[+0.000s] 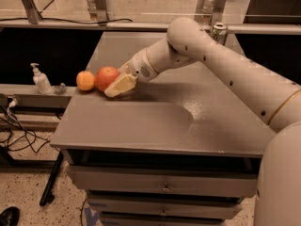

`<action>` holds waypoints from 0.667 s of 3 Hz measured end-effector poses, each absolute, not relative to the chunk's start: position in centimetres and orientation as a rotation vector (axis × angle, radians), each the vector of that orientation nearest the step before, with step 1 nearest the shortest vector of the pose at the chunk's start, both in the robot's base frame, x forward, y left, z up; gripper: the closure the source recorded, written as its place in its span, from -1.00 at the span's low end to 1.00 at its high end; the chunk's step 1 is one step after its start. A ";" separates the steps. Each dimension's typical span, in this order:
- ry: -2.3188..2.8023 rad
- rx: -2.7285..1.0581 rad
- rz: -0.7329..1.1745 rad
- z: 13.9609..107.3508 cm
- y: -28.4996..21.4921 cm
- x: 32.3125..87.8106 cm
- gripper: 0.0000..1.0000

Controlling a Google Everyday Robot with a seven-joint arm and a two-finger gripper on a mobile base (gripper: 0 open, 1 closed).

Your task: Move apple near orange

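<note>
The apple [106, 76], red and round, rests on the grey table [155, 121] near its left edge. The orange [85, 80], smaller and pale orange, sits right beside the apple on its left, touching or almost touching it. My gripper [114, 85] is at the apple's right front side, low over the table and against the fruit. The arm reaches in from the right and hides the apple's right edge. The lower right part of the apple is hidden behind the gripper.
A metal can [218, 32] stands at the table's back right. A white pump bottle [41, 79] stands on a lower ledge left of the table. Drawers [164, 185] are below the tabletop. Cables lie on the floor at left.
</note>
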State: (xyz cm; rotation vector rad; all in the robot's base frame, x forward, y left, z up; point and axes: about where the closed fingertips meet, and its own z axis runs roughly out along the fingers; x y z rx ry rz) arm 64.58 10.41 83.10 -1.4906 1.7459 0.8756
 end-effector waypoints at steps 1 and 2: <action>1.750 -1.489 0.854 83.5 9.7 64.6 -1.00; 1.755 -1.467 0.810 84.5 8.1 64.9 -1.00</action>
